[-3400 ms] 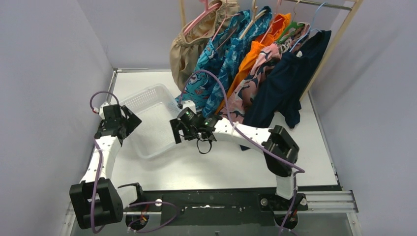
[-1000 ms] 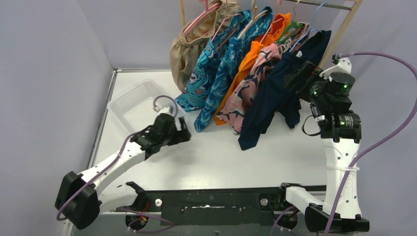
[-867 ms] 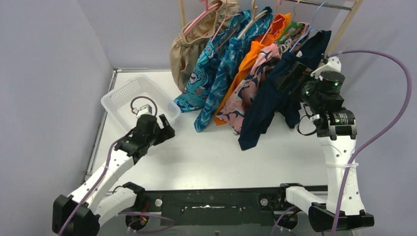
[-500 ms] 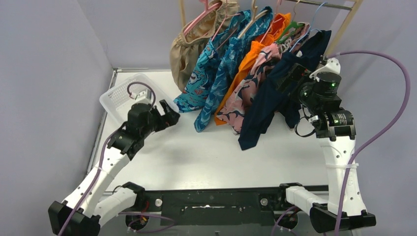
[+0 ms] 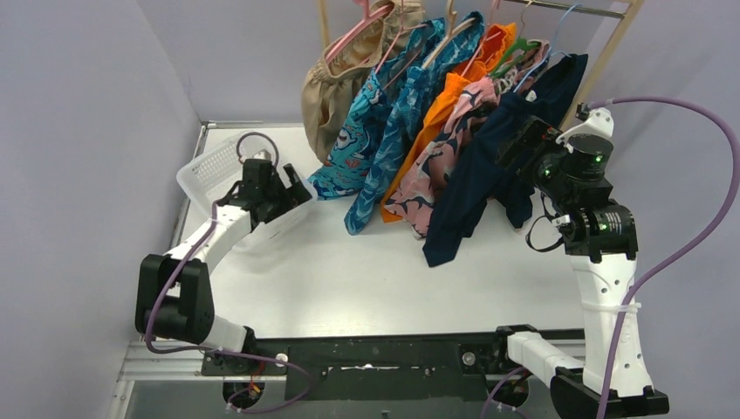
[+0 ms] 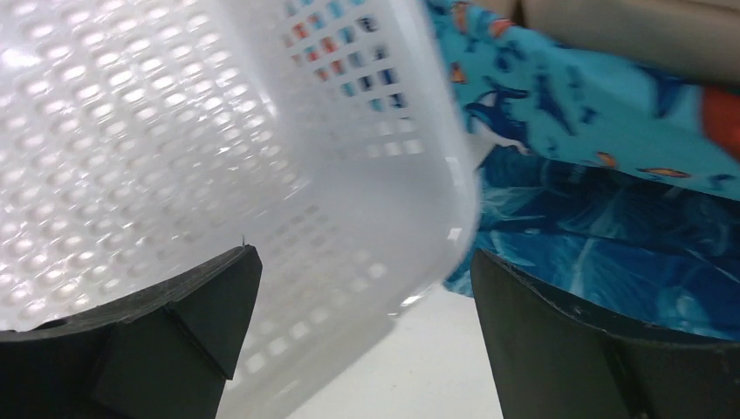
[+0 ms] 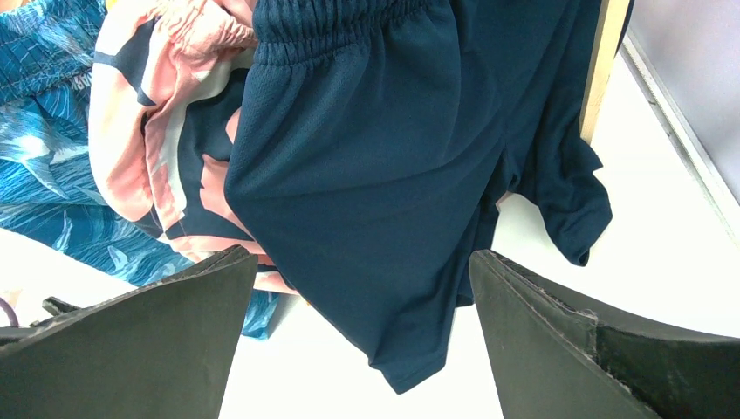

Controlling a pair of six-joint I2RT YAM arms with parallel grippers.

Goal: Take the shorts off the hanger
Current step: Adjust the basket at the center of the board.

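Note:
Several shorts hang on hangers on the rack at the back: tan, turquoise print, dark teal-blue print, orange, pink shark print and navy. My right gripper is open, raised beside the navy shorts, with the fabric ahead of its jaws and untouched. The pink pair hangs to their left. My left gripper is open at the right corner of the white basket. The basket corner sits between its jaws.
The basket stands flat at the table's back left, beside the left wall. The rack's wooden post stands right of the navy shorts and shows in the right wrist view. The turquoise shorts' hem hangs just right of the basket.
My left arm has swung back and right to the basket, and the basket has shifted left. My right arm has risen to the navy shorts and stays there.

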